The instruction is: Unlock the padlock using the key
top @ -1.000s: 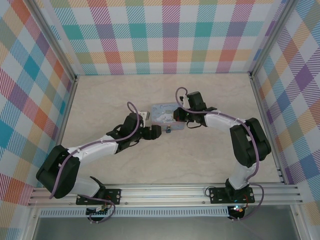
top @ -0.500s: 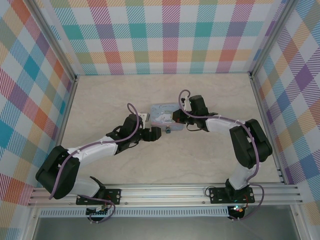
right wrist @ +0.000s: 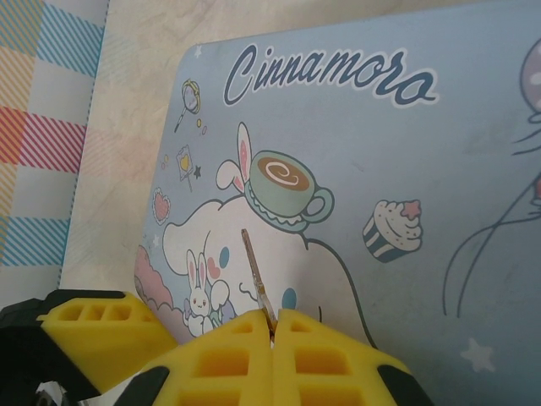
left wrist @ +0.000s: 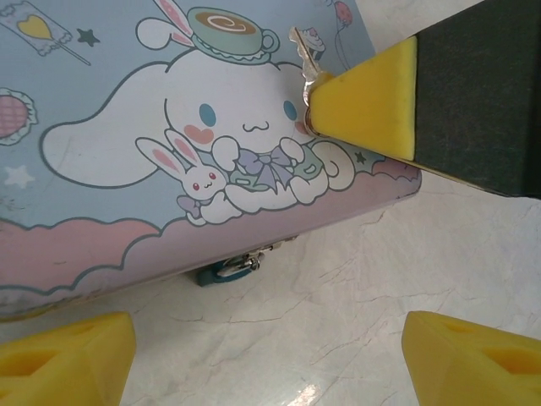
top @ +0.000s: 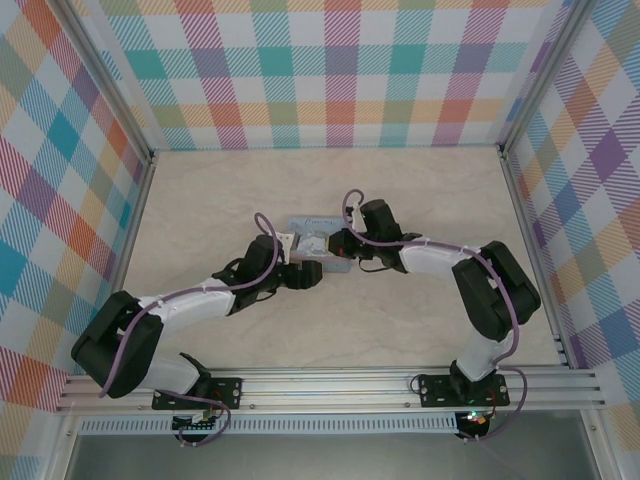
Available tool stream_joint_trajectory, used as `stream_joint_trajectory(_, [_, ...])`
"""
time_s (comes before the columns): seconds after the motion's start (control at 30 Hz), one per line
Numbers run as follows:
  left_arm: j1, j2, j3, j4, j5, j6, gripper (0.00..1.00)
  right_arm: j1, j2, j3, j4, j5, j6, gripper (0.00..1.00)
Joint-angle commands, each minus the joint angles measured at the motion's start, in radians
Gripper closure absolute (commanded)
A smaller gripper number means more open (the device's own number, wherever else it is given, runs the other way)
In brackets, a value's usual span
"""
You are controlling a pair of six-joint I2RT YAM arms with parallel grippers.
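Right claw (right wrist: 272, 326) pinches the thin, stiff, slip-prone key (right wrist: 256, 283), tip jutting ahead; the light padlock (left wrist: 226, 271), hanging off the tin (left wrist: 110, 101) just ahead of the spread left claw (left wrist: 269, 359), probably wants gripping by its body.

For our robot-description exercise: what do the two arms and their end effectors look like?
Left arm and right arm: white links, black joints, a purple cable along each. Left end effector and right end effector: yellow finger pads on black.
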Motion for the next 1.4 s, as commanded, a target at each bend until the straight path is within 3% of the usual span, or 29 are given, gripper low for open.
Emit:
stream_joint_trajectory(0.0, [-0.016, 0.029, -0.041, 0.082, 0.006, 0.032, 0.18, 0.031, 0.029, -0.060, -0.183, 0.041, 0.059, 1.00])
stream_joint_trajectory(0.27, [-0.027, 0.109, -0.071, 0.207, -0.009, 0.073, 0.18, 0.055, 0.012, -0.062, -0.167, 0.076, 0.096, 1.00])
stream_joint_trajectory(0.53, [-0.030, 0.200, -0.115, 0.384, -0.040, 0.208, 0.20, 0.062, 0.018, -0.039, -0.188, 0.089, 0.083, 1.00])
stream_joint_trajectory(0.73, [-0.046, 0.269, -0.115, 0.457, -0.059, 0.210, 0.22, 0.077, 0.018, -0.031, -0.213, 0.114, 0.087, 1.00])
stream_joint_trajectory(1.07, [-0.060, 0.341, -0.096, 0.496, -0.138, 0.186, 0.29, 0.094, 0.026, -0.034, -0.216, 0.136, 0.102, 1.00])
stream_joint_trajectory(1.37, [-0.130, 0.385, -0.028, 0.434, -0.260, 0.186, 0.36, 0.095, 0.023, -0.032, -0.219, 0.138, 0.099, 1.00])
